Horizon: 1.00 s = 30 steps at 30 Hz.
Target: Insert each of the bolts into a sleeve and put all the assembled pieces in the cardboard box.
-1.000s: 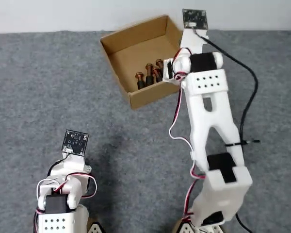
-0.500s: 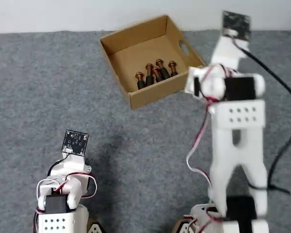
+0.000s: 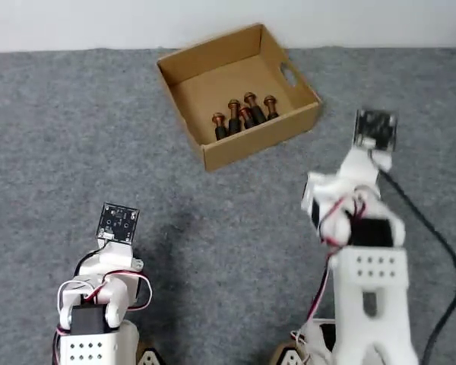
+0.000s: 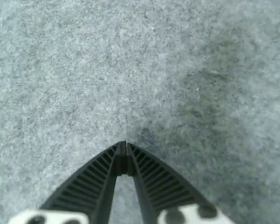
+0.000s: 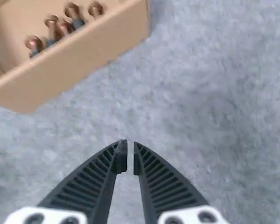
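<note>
**Five assembled pieces in the box, both grippers empty**

The cardboard box (image 3: 235,148) sits by the far edge of the grey surface (image 3: 213,228). The five bolt-and-sleeve pieces (image 3: 245,114) lie side by side along its near wall, so the job looks as good as finished. The right gripper (image 5: 129,156) hangs over bare surface just outside that wall, its jaws almost together with only a sliver between them and nothing held. The left gripper (image 4: 126,156) is low over the surface toward the near edge on the left, jaws pressed together. What remains is probably parking the right arm (image 3: 368,266). It should draw straight back toward the near edge with its jaws kept together (a nudge to the box could jostle the pieces).
</note>
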Motion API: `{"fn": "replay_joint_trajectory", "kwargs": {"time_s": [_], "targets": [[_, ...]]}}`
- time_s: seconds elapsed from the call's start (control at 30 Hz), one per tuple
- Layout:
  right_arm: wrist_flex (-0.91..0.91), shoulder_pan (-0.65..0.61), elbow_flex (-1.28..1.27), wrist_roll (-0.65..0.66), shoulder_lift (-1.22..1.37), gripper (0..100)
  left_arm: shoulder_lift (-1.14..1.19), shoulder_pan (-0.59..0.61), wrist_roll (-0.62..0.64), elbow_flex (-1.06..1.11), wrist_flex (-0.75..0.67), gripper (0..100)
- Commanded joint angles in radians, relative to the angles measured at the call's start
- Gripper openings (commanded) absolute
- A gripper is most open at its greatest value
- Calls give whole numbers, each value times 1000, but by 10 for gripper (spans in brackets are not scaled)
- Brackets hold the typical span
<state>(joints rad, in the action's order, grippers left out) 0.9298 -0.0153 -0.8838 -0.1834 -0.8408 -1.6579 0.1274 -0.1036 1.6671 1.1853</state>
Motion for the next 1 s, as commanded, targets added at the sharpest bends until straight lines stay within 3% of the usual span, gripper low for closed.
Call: {"fn": "replay_joint_trajectory", "kwargs": {"time_s": [0.0, 0.23, 0.4, 0.7, 0.97], "targets": [[-111, 33, -209, 21, -140, 7, -6, 5, -9, -5, -25, 6], [-280, 119, -605, 167, -407, 8, -6, 5, -9, -5, -25, 6], [-268, 127, -793, 195, -628, 8, -6, 5, -9, -5, -25, 6], [127, 82, -804, 153, -903, 8, -6, 5, -9, -5, -25, 6], [337, 84, -801, 160, -944, 9, -6, 5, -9, -5, -25, 6]]}}
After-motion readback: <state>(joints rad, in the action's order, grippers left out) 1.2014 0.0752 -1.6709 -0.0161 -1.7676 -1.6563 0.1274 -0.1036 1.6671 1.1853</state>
